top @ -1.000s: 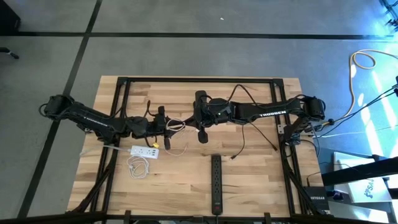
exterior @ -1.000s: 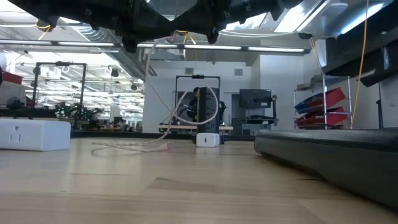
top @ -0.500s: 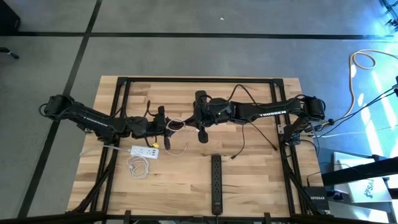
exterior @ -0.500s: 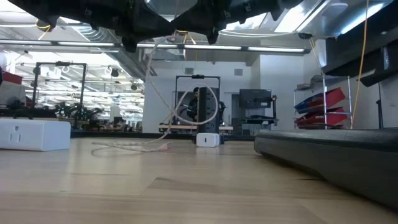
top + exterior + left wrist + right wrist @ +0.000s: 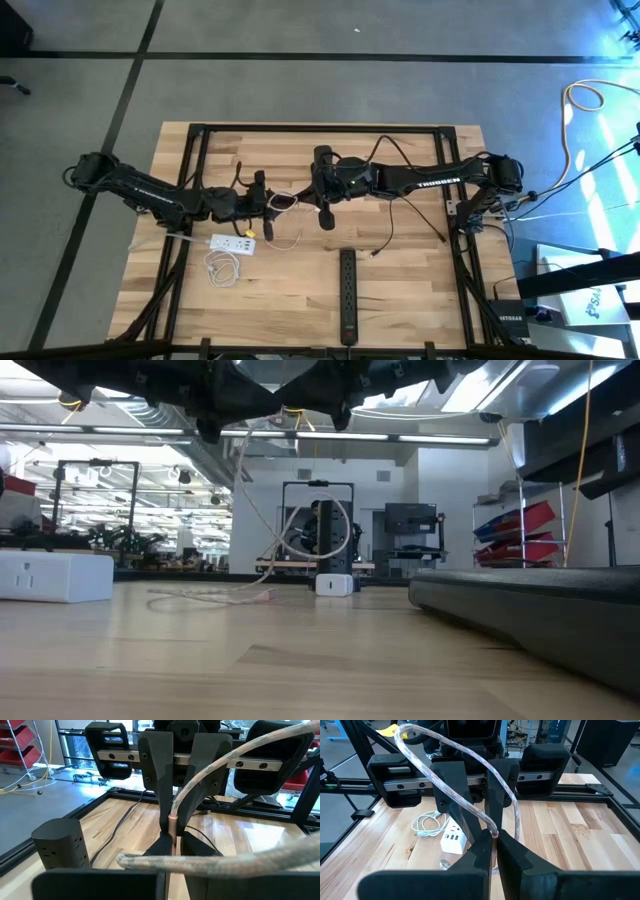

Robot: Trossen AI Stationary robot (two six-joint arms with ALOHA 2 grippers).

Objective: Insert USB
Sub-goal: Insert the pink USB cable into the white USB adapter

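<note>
Pinched in mid-air above the table centre: pale USB cable (image 5: 470, 802) looped between left gripper (image 5: 272, 201) and right gripper (image 5: 322, 207), both clamped tight on it, tips facing, near each other.

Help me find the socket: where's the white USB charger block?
In the high view, the white charger block lies on the table's left half, just below the left gripper, beside a coiled white cable.

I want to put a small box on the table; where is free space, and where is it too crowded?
Free: the wood right of the black power strip, and the table's far edge. Crowded: around the white charger and cable, where both tools meet.
</note>
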